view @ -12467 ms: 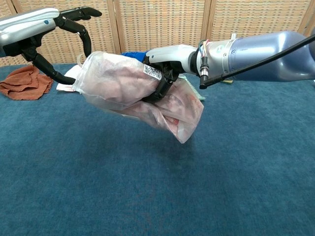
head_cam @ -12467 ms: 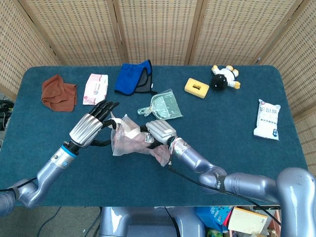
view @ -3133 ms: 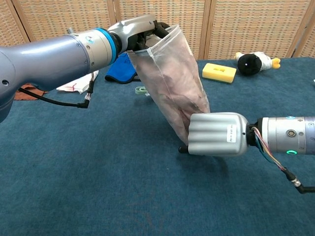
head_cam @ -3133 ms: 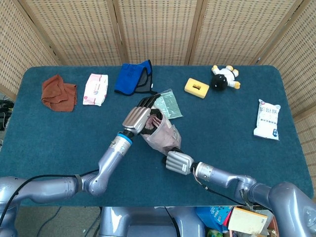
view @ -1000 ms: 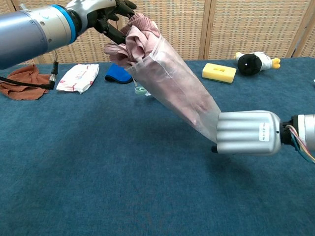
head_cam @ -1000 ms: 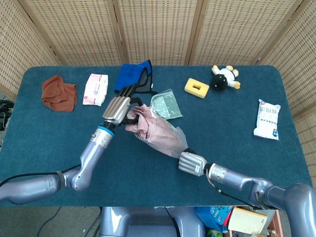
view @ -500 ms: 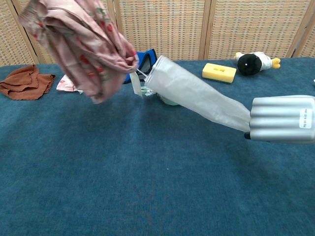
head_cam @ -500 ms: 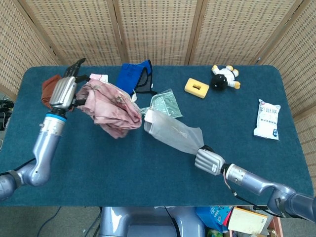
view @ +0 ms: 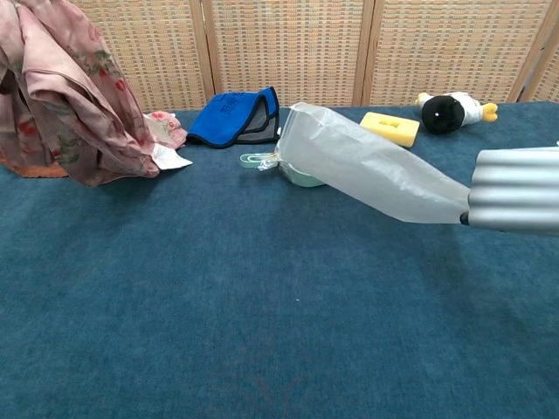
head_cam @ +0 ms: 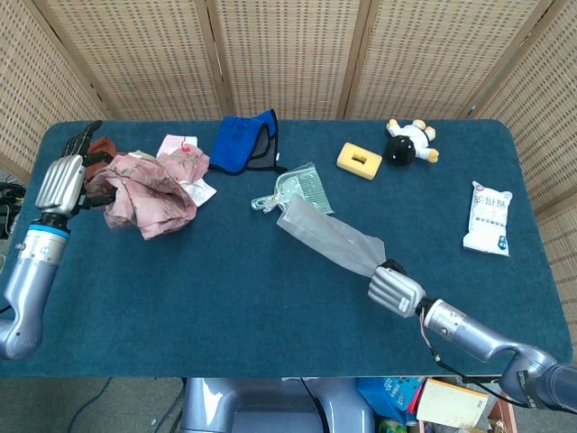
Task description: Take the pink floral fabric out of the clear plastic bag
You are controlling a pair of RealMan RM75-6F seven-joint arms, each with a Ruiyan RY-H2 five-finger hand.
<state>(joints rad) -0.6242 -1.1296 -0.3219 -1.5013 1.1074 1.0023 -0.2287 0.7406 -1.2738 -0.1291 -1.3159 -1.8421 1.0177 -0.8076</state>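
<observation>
Pink floral fabric [head_cam: 149, 198] is fully out of the clear plastic bag [head_cam: 329, 236] (which hangs empty). Nearest, the right robot hand [head_cam: 394, 290] grips the bag's near end. Farther left, the left robot hand [head_cam: 63, 183] holds the bunched fabric, apparently above the surface [head_cam: 225, 298]. A blue cloth [head_cam: 245, 141] lies at the far side.

brown cloth [head_cam: 97, 144] mostly behind pink floral fabric [head_cam: 149, 191] — chest view crops right hand [view: 517, 202]
</observation>
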